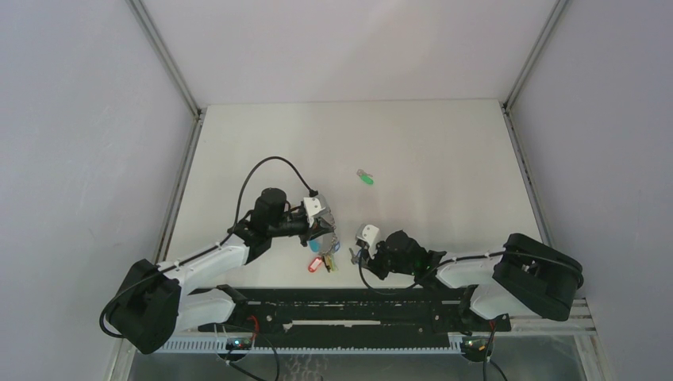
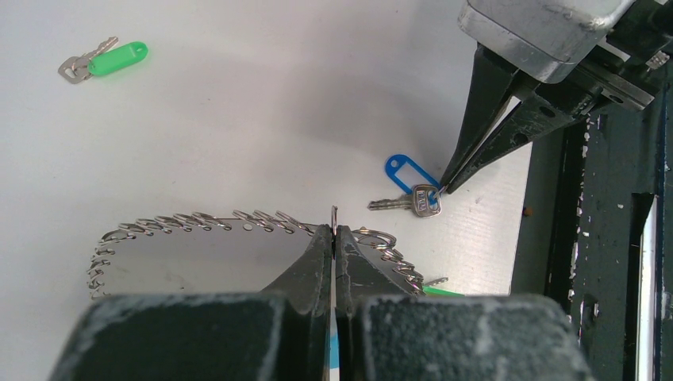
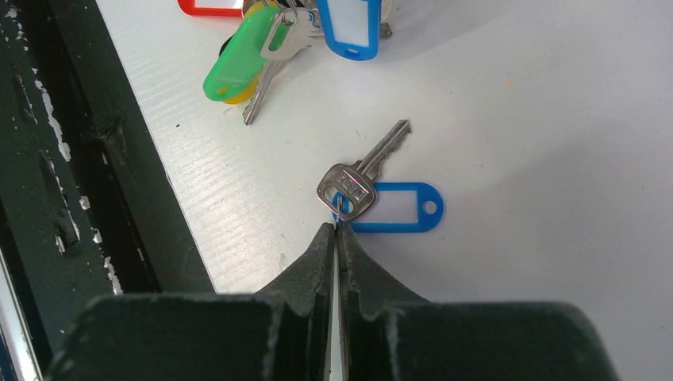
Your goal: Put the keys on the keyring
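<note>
Blue key [image 3: 349,190] lies flat near the desk's [image 1: 444,159] front edge. Right gripper [image 3: 336,228] is squeezed tight on its little ring [image 3: 340,209], I think to lift it. Left gripper [image 2: 334,232] pinches the keyring [image 2: 198,221] steady, ready for threading. Green key [image 1: 365,178] waits farther back.

White table [image 3: 516,119], faintly ribbed. Silver key [image 3: 348,190] on a bright blue tag [image 3: 397,208] with a whitish window. Silver again on the second key [image 2: 78,68], with a plain green tag [image 2: 117,59]. Silver keyring [image 2: 190,220], glinting loop by loop. Bunch of tags [image 3: 238,63] in red, green, yellow, and blue with a white window. Matt black on the left gripper [image 2: 334,232] and right gripper [image 3: 336,232], scuffed grey. Black rail [image 3: 71,159], flecked with white chips. White arms [image 1: 206,258] with black joints. Pale grey walls [image 1: 79,119].
</note>
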Robot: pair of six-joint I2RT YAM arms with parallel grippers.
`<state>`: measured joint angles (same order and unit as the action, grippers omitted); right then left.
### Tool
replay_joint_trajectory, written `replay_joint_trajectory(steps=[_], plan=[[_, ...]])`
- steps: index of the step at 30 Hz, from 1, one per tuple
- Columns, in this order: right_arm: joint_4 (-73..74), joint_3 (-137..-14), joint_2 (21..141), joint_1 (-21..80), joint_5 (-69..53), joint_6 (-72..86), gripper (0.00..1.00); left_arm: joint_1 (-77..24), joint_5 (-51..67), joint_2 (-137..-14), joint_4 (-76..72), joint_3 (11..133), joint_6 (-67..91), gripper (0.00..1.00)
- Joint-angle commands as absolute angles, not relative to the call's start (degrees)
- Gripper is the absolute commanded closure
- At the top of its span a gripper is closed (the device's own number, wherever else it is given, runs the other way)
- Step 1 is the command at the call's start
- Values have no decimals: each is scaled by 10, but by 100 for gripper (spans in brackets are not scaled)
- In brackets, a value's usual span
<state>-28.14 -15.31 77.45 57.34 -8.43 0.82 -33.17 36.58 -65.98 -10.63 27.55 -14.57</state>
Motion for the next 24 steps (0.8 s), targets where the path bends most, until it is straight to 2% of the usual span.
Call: replay_joint_trajectory(steps=[1, 6, 12, 21, 24], plan=[[-305, -161, 781, 579, -77, -1, 100, -328, 378, -645, -141, 287, -139, 100], [-252, -173, 739, 578, -65, 0, 100, -328, 378, -645, -141, 288, -139, 100], [-119, -199, 643, 576, -22, 48, 100, -328, 377, -644, -140, 288, -140, 100], [174, -257, 492, 576, 26, 234, 100, -328, 378, -643, -138, 289, -141, 100], [277, -294, 483, 571, 33, 280, 100, -328, 379, -645, -139, 291, -141, 100]])
